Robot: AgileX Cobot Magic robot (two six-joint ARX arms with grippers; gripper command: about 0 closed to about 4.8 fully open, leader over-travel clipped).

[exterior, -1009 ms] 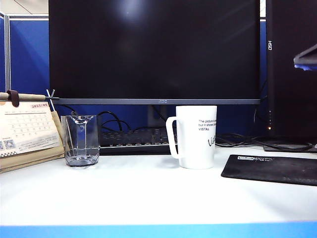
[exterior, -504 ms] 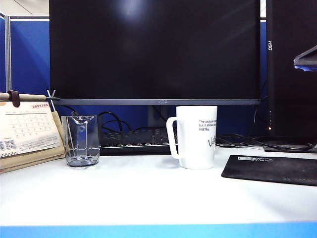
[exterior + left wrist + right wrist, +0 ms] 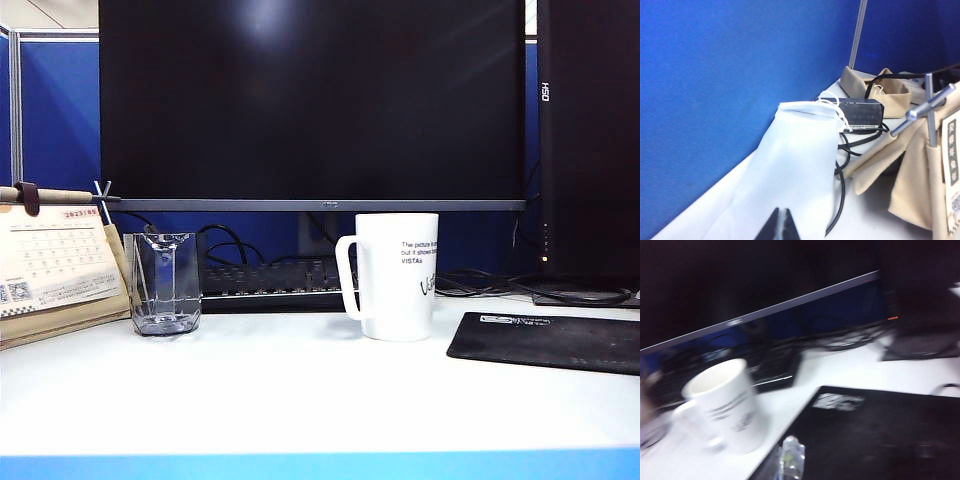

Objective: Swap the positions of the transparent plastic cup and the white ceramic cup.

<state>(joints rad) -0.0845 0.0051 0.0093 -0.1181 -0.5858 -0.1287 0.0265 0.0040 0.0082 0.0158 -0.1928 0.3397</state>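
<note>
The transparent plastic cup stands on the white desk at the left, beside a calendar. To its right, near the middle, the white ceramic cup stands upright with its handle turned toward the clear cup. Neither gripper shows in the exterior view. The blurred right wrist view shows the white ceramic cup ahead of my right gripper, which is shut, holds nothing and hovers over the edge of a black mat. My left gripper is shut and empty over a white cloth bag, facing the blue partition away from both cups.
A big dark monitor and a keyboard stand behind the cups. A black mat lies at the right and a desk calendar at the left. Near the left gripper lie a white bag, a power adapter and cables.
The grey-blue arm part at the right edge of the exterior view has slid out of sight. Both cups stay where they were.
</note>
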